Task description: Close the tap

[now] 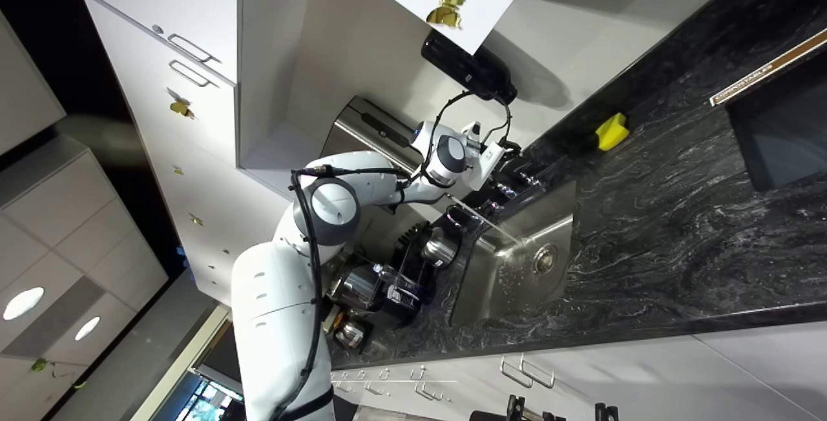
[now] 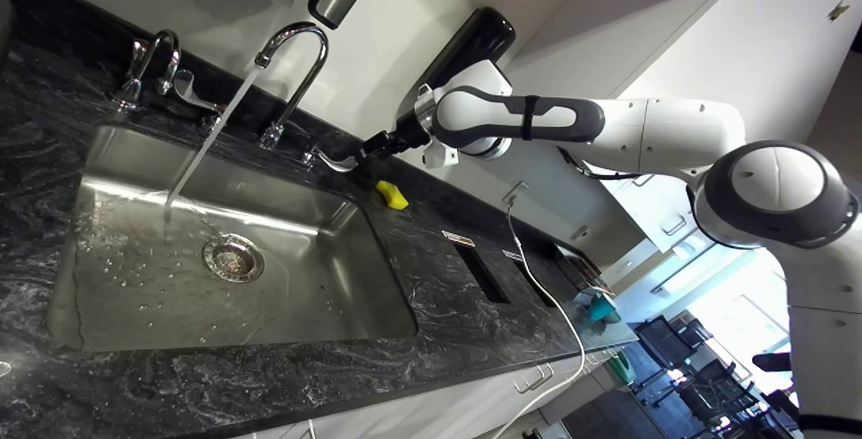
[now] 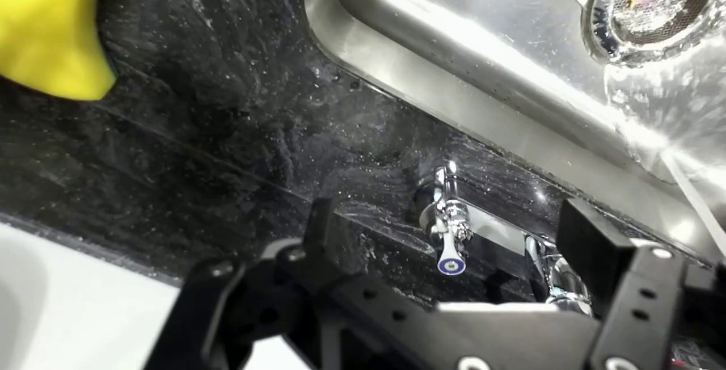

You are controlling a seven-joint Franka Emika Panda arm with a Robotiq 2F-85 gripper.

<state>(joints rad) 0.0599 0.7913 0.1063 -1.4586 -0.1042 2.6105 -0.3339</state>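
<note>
- Sponge (image 3: 51, 24), yellow, 10 o'clock in wrist view.
- Fingers (image 3: 323, 222) wide apart, wrist view; tap handle (image 3: 451, 219) seen between them, 4–5 o'clock, gap each side. Blue ring (image 3: 451, 267) on its end shows only here.
- Drain (image 3: 658, 1), 2 o'clock, same view.
- Tap spout (image 2: 302, 89): whole curve clear only in an exterior view, 10–11 o'clock. Water stream (image 2: 212, 134) from it into sink (image 2: 350, 271).
- Counter label (image 1: 765, 70): readable, COMPOSTABLES, only in an exterior view, 2 o'clock.
- Upper arm (image 1: 284, 318), in an exterior view: up from 7 o'clock, elbow (image 1: 333, 205) bent, rest angled toward 2.
- Gripper (image 2: 377, 145), in an exterior view: points 8 o'clock, tip just beside tap handle.
- Forearm (image 2: 673, 130), same view: angled 9–10 o'clock.
</note>
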